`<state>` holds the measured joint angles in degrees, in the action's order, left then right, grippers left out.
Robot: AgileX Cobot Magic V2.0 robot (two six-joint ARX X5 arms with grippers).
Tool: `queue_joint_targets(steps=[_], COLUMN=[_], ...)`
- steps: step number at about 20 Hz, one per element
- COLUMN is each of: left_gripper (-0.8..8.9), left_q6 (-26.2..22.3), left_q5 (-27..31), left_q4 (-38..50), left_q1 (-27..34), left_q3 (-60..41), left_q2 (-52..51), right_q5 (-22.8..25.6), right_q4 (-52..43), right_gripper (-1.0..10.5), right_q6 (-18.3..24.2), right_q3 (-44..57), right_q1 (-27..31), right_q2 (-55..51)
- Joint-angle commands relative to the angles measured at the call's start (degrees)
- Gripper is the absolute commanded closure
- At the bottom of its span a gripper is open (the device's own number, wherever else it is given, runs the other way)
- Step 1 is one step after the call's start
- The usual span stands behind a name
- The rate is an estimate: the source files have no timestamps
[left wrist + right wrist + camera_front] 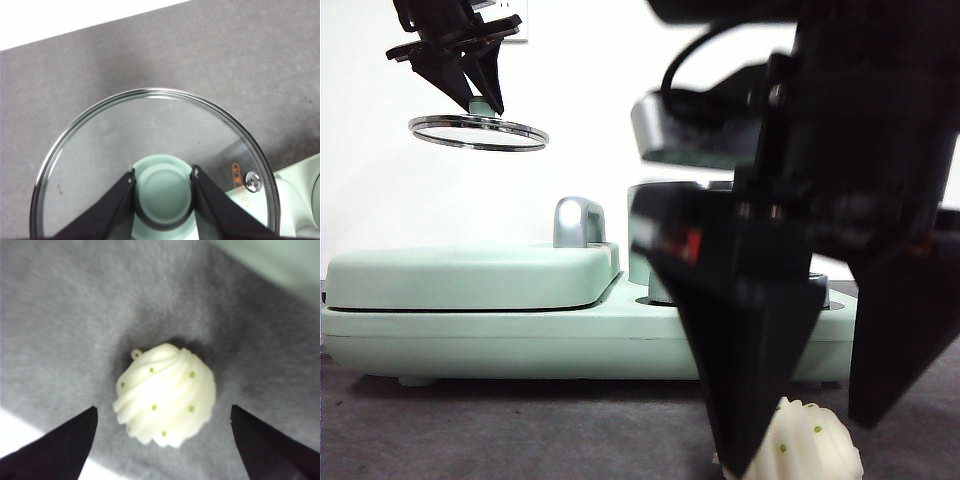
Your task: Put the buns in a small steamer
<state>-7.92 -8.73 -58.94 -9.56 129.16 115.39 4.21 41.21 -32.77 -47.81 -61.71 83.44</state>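
A ridged white bun (817, 452) with tiny green specks lies on the grey mat at the near right. My right gripper (805, 438) hangs low over it, open, one jaw on each side and neither touching. The right wrist view shows the same bun (165, 395) between the open gripper (163, 408). High at the left, my left gripper (480, 85) is shut on the green knob of the glass lid (478, 132), holding it level in the air. In the left wrist view, the left gripper (162, 192) clamps that knob above the lid (150, 125). The small steamer (640, 268) is mostly hidden behind the right arm.
A long mint-green appliance base (520, 340) spans the table behind the bun. On its left half sits a flat griddle cover (470, 275) with a chrome handle (578, 222). Grey mat (520, 430) lies in front of it.
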Motion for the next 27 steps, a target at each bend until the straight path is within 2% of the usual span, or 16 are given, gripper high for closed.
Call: queue_joint_targets(steps=[1,3,5,10,13,17,20,23,27], left_gripper=[7.95,7.95,7.95,7.95,7.95,7.95,7.95,7.95,7.95], left_q6=[0.0,0.0,0.0,0.0,0.0,0.0,0.0,0.0,0.0], left_q5=[-0.1,-0.1,-0.1,-0.1,-0.1,-0.1,-0.1,-0.1,-0.1], left_q4=[1.0,1.0,1.0,1.0,1.0,1.1,1.1,1.1,1.0], left_q1=[-0.2,-0.2,-0.2,-0.2,-0.2,-0.2,-0.2,-0.2,-0.2], left_q3=[2.4,2.4,2.4,2.4,2.4,2.4,2.4,2.4,2.4], left_q2=[0.9,0.9,0.9,0.9,0.9,0.9,0.9,0.9,0.9], right_q5=[-0.3,-0.2,0.3,-1.9,-2.3,-3.3,-3.7,-6.9,-8.2], right_q4=[-1.2,-1.3,-2.0,1.3,10.8,24.6,27.8,27.7,28.3], right_gripper=[5.6,7.0,7.7,7.7,7.7,7.7,7.7,7.7,7.7], right_q6=[0.6,0.6,0.6,0.3,0.5,4.8,10.2,15.2,21.2], right_q3=[-0.2,-0.2,-0.3,-3.5,-10.1,-21.9,-29.9,-36.7,-48.3], right_q1=[-0.4,-0.3,-0.3,-0.3,-0.3,1.9,8.1,16.9,26.5], right_q2=[3.1,4.0,3.9,2.9,2.6,2.6,2.7,4.3,11.1])
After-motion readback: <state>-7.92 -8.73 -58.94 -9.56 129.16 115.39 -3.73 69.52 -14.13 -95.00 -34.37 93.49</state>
